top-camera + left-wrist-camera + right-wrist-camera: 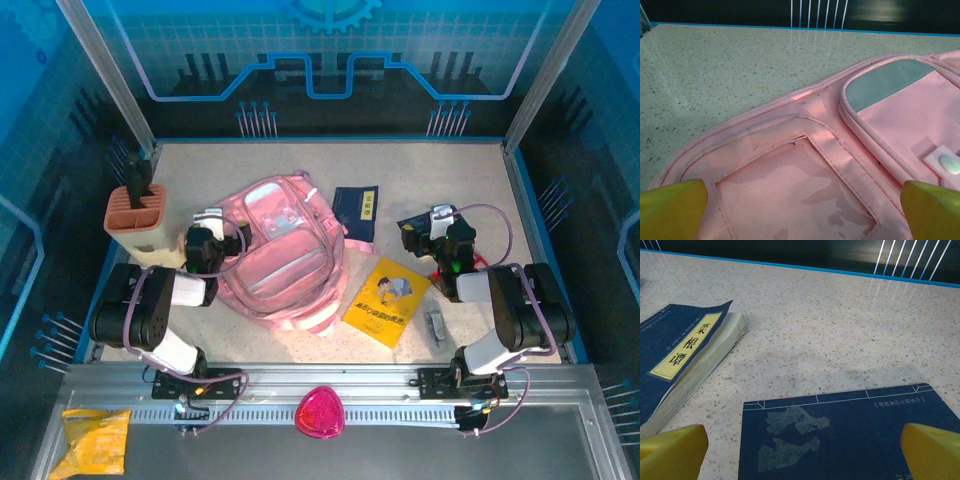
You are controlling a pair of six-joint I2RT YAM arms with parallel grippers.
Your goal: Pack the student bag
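Note:
The student bag [285, 255], a big soft pink backpack, lies flat on the table left of centre. My left gripper [209, 222] hovers at its left edge. In the left wrist view that gripper [802, 212] is open, its yellow fingertips [670, 207] wide apart over a translucent pocket of the bag [805, 185], holding nothing. My right gripper [441, 218] is at the right, over a dark blue thin book [413, 224]. In the right wrist view it [802, 452] stands open above that book [850, 435], with nothing between its fingers.
A thicker blue book [356, 213] with a yellow label [680, 352] lies right of the bag. A yellow booklet [387, 298] and a small grey object [436, 325] lie nearer. A peach pen holder [138, 215] stands far left. A magenta rounded triangle [319, 411] and a yellow packet [95, 440] sit on the front rail.

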